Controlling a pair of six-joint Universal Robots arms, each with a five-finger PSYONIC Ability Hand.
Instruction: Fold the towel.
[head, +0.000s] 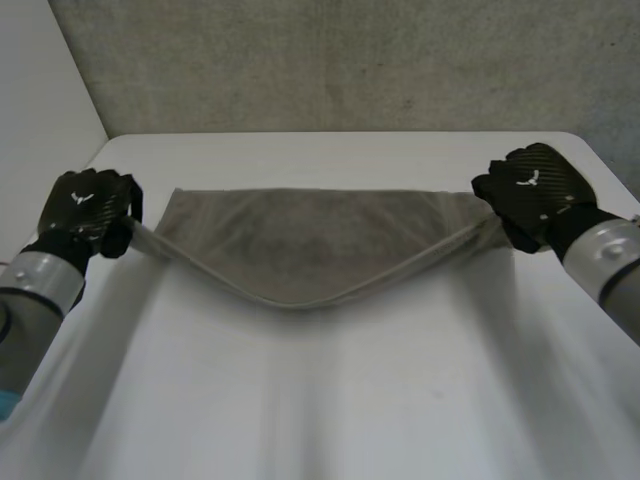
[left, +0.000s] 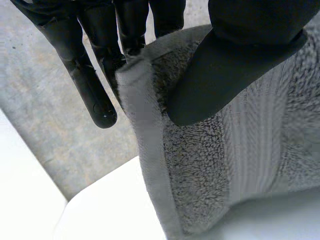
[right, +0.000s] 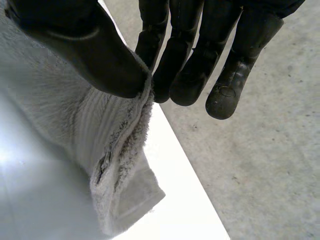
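A grey towel lies across the far half of the white table, its near edge lifted and sagging in the middle between my two hands. My left hand holds the towel's near left corner: in the left wrist view the thumb presses the towel against the fingers. My right hand holds the near right corner: in the right wrist view its thumb pinches the towel against the fingers. Both held corners hang a little above the table.
Grey concrete floor lies beyond the table's far edge. Grey floor lies beyond the table's right side and a white surface past its left side.
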